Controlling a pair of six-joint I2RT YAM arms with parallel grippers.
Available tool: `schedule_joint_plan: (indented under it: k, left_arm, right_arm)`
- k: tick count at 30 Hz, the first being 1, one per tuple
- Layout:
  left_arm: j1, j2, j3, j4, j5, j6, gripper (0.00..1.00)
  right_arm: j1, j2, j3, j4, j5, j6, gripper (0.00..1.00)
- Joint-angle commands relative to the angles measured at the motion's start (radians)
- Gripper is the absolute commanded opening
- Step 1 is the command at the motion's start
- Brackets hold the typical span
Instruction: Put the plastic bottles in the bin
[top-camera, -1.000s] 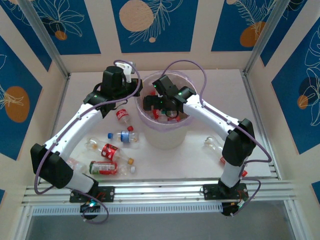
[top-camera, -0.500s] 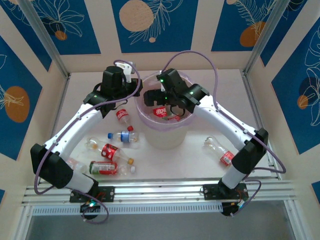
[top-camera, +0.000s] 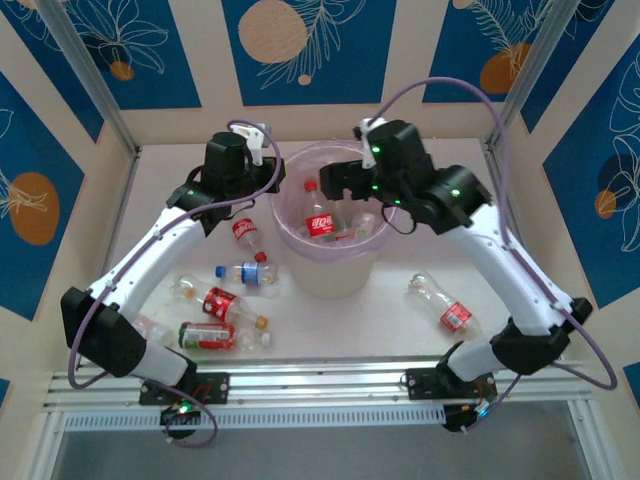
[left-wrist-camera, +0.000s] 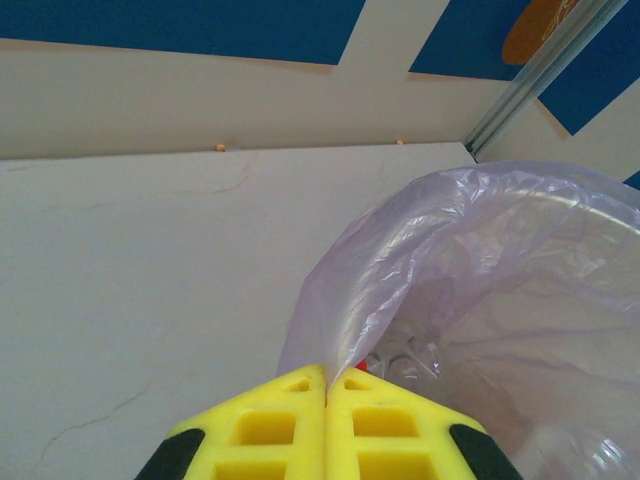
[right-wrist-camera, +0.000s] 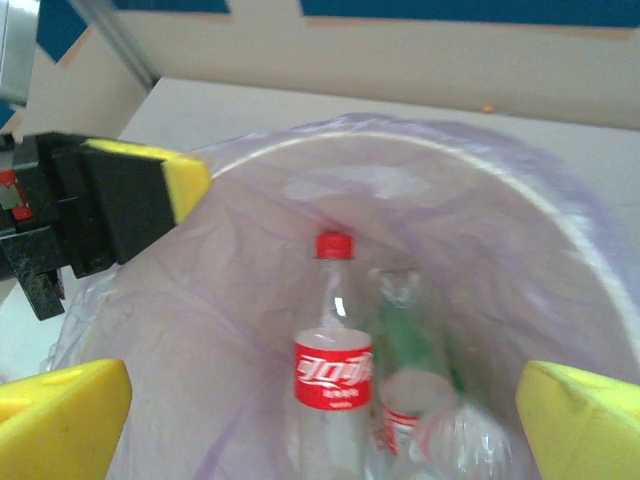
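The right gripper (top-camera: 338, 184) is held over the bin (top-camera: 335, 276) with its jaws spread wide and nothing between them. In the right wrist view its yellow fingertips (right-wrist-camera: 62, 415) are seen at either side of the bin's mouth. Inside the bin, against the pinkish bag liner (right-wrist-camera: 480, 200), a red-capped bottle (right-wrist-camera: 333, 350) with a red label is seen standing roughly upright, and further clear bottles (right-wrist-camera: 405, 340) are crowded just beside it. The left gripper (left-wrist-camera: 327, 395) is clenched, its yellow pads pressed together at the liner's rim on the far left of the bin; whether film is pinched between them cannot be told. On the table (top-camera: 400, 330), left of the bin, a red-labelled bottle (top-camera: 245, 235), a blue-labelled bottle (top-camera: 246, 271) and several more bottles (top-camera: 212, 335) are seen lying, and a lone bottle (top-camera: 447, 306) lies to the bin's right
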Motion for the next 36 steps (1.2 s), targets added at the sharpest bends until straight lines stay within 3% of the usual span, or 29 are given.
schedule_joint_plan:
  k: [1, 8, 12, 16, 20, 24, 30, 36]
  left_arm:
    - [-0.006, 0.008, 0.013, -0.025, 0.008, -0.008, 0.0]
    - [-0.006, 0.015, 0.019, -0.024, 0.006, -0.003, 0.0]
    - [-0.006, 0.019, 0.026, -0.025, 0.01, -0.002, 0.0]
    - [-0.006, 0.017, 0.03, -0.03, 0.013, 0.006, 0.0]
    - [-0.007, 0.011, 0.02, -0.009, 0.021, 0.001, 0.0]
    - [-0.005, 0.023, 0.005, 0.018, 0.027, -0.012, 0.0]
    - [-0.006, 0.033, -0.002, 0.027, 0.038, -0.015, 0.0]
    - [-0.006, 0.036, -0.023, 0.061, 0.046, -0.032, 0.0]
  right_arm:
    - [-0.068, -0.066, 0.019, -0.199, 0.088, 0.044, 0.99]
    - [-0.302, -0.175, -0.146, -0.405, 0.052, 0.199, 0.99]
    - [-0.432, -0.253, -0.37, -0.407, -0.052, 0.25, 1.0]
    - [-0.518, -0.324, -0.577, -0.387, -0.13, 0.305, 0.94]
    - [-0.551, -0.365, -0.757, -0.348, -0.154, 0.351, 0.93]
    - [-0.598, -0.46, -0.989, -0.122, -0.276, 0.46, 0.96]
    - [-0.596, -0.429, -1.033, -0.195, -0.242, 0.515, 0.99]
    - [-0.574, -0.543, -1.101, -0.19, -0.2, 0.615, 0.99]
